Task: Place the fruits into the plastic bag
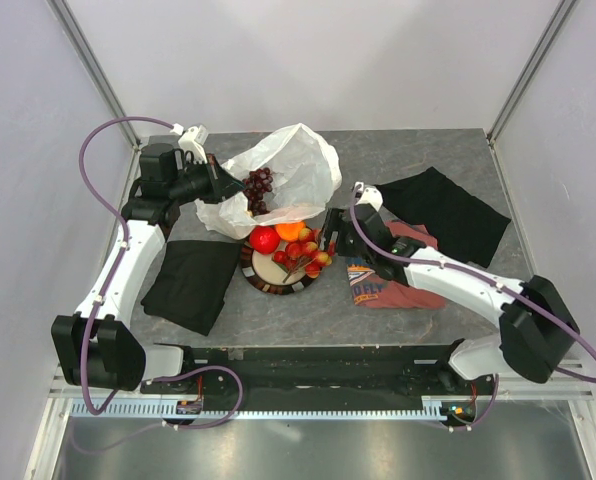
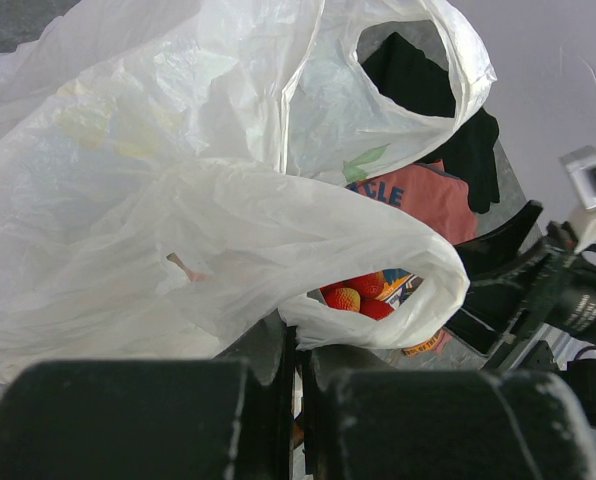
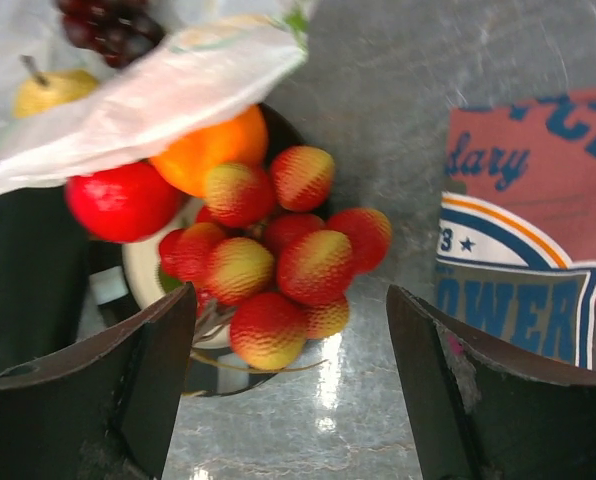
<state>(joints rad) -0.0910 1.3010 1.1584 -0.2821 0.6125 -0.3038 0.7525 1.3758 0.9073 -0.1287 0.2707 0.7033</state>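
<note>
The plastic bag point(image 1: 278, 175) lies at the back middle with its mouth open toward the plate. The dark grape bunch point(image 1: 259, 188) lies inside it. My left gripper point(image 1: 221, 183) is shut on the bag's edge point(image 2: 300, 345). The plate point(image 1: 273, 287) holds the red apple point(image 1: 264, 239), the orange point(image 1: 289, 230) and a cluster of small red-yellow fruits point(image 1: 306, 250). My right gripper point(image 1: 330, 235) is open and empty. In its wrist view the cluster point(image 3: 278, 240) sits just ahead of the jaws point(image 3: 290, 300). A yellow fruit point(image 3: 48, 90) and the grapes point(image 3: 108, 25) lie in the bag point(image 3: 158, 90).
A black cloth point(image 1: 190, 282) lies at the left. Another black cloth point(image 1: 448, 210) lies at the back right. A red printed T-shirt point(image 1: 393, 275) lies under my right arm, right of the plate, and shows in the right wrist view point(image 3: 538, 200).
</note>
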